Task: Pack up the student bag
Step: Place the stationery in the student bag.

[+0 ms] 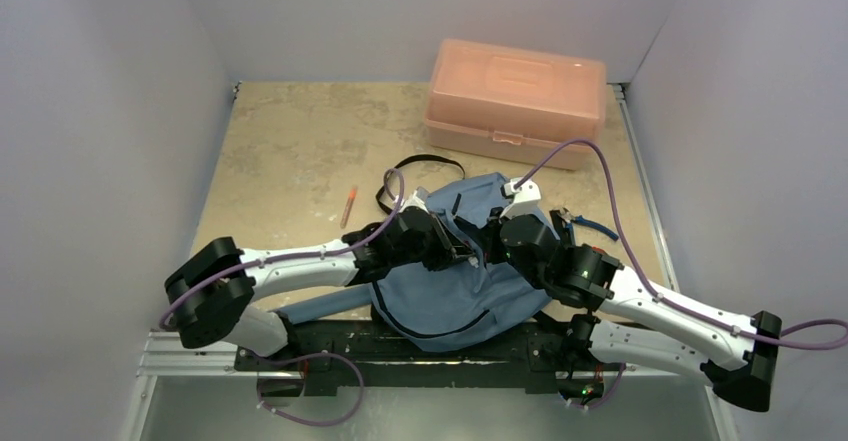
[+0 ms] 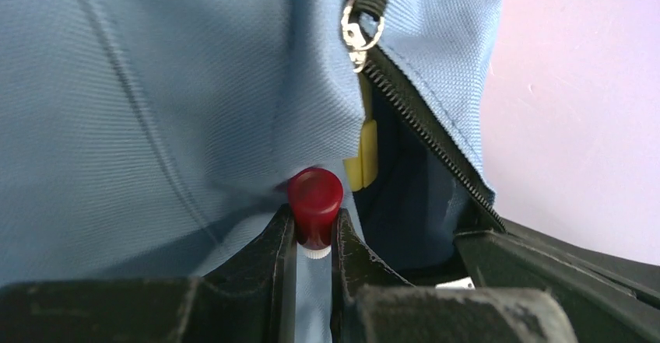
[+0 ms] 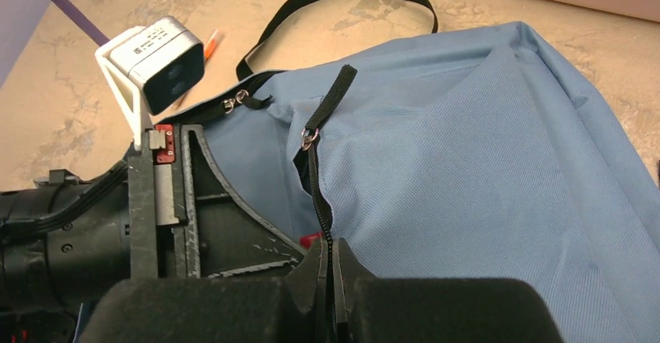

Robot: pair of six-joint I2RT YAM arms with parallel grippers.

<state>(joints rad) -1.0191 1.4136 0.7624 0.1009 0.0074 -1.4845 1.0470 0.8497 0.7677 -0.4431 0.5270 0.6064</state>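
Our left gripper [image 2: 315, 242] clamps a red-capped pen [image 2: 314, 199], its length aimed at the bag [image 2: 156, 86], whose opening [image 2: 405, 187] lies just beside the tip. Our right gripper [image 3: 332, 264] pinches the zipper edge [image 3: 317, 195] of the bag.

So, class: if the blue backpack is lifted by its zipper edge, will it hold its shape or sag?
Probably sags: the student bag lies flat and creased, its cloth folding where the right gripper pinches the zipper edge. It is likely light too, as it looks almost empty. The coarse weave should resist slipping.

Mottled beige table [image 1: 290, 141] under student bag [image 1: 450, 296], salmon box [image 1: 515, 101], orange marker [image 1: 350, 204]
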